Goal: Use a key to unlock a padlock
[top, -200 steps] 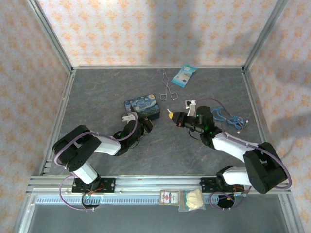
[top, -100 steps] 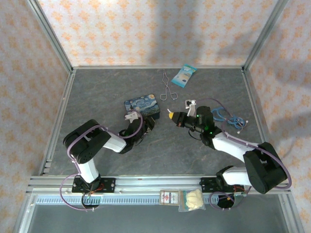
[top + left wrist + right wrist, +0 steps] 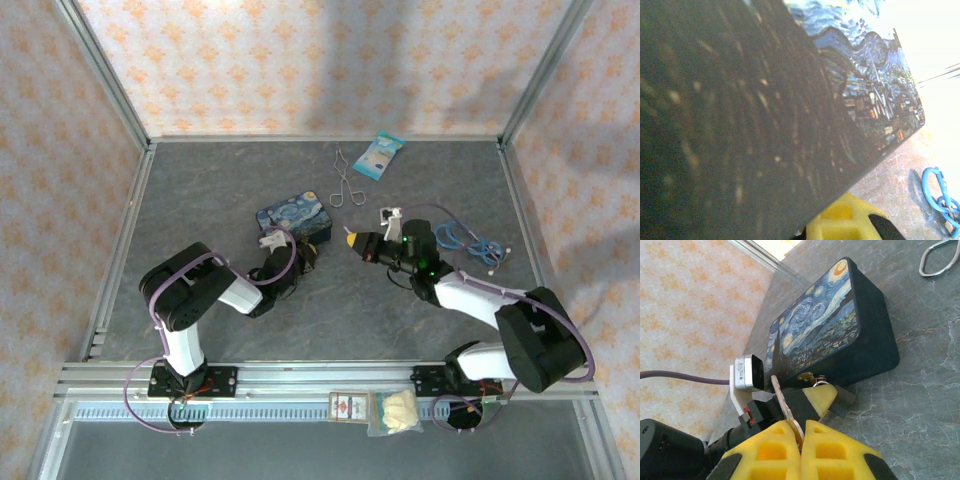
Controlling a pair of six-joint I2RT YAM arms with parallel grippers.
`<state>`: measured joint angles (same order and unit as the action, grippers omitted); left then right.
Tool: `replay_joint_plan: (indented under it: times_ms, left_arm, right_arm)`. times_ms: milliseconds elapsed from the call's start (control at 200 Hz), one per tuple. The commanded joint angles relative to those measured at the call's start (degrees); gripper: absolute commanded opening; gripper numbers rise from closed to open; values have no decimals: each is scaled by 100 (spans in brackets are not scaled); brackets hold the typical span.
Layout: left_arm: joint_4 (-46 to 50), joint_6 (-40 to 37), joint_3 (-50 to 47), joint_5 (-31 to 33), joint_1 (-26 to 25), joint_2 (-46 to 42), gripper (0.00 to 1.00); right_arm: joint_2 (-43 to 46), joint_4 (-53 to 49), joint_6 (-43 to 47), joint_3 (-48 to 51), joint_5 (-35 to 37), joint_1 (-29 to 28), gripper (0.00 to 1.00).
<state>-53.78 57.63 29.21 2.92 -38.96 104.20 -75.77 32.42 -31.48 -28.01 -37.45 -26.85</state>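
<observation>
My right gripper [image 3: 801, 427] [image 3: 350, 240] is shut on the key [image 3: 785, 402], pinching its head so the thin blade sticks up and to the left. The silvery shackle loop of the padlock [image 3: 820, 381] hangs at the brass clasp [image 3: 806, 375] on the front of the blue painted tin [image 3: 825, 330] [image 3: 293, 222]. My left gripper [image 3: 829, 396] [image 3: 303, 256] is pressed against that front side, its fingers [image 3: 822, 392] closed under the loop and hiding the padlock's body. In the left wrist view the dark part of the tin's painted lid [image 3: 740, 100] is very close, with one yellow finger [image 3: 840, 222] below it.
Thin wire tongs [image 3: 345, 182] lie behind the tin, with a light-blue packet [image 3: 379, 156] farther back. A coiled blue cable [image 3: 465, 240] [image 3: 940, 192] lies behind my right arm. Metal frame rails line the table's edges.
The left arm's elbow has swung to the right while its gripper stayed at the tin's front. The right gripper with the key has stayed in place.
</observation>
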Motion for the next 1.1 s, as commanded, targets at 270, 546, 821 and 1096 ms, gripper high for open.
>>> replay_joint_plan:
  times_ms: [270, 546, 821, 1096]
  left_arm:
    - [-931, 856, -583, -1165, 623, -711, 0]
    - [-1876, 1417, -821, -1930, 885, -925, 0]
    - [-3030, 1705, -999, -2342, 954, -779, 0]
    - [-4019, 2078, -1077, -2533, 1003, -267, 0]
  right_arm:
    - [-605, 994, -600, 422, -549, -38, 0]
    - [-1496, 1944, -1137, 372, -942, -367, 0]
    - [-2538, 3657, -2177, 107, -1403, -498, 0]
    - [-2733, 3825, -2186, -148, -1511, -520, 0]
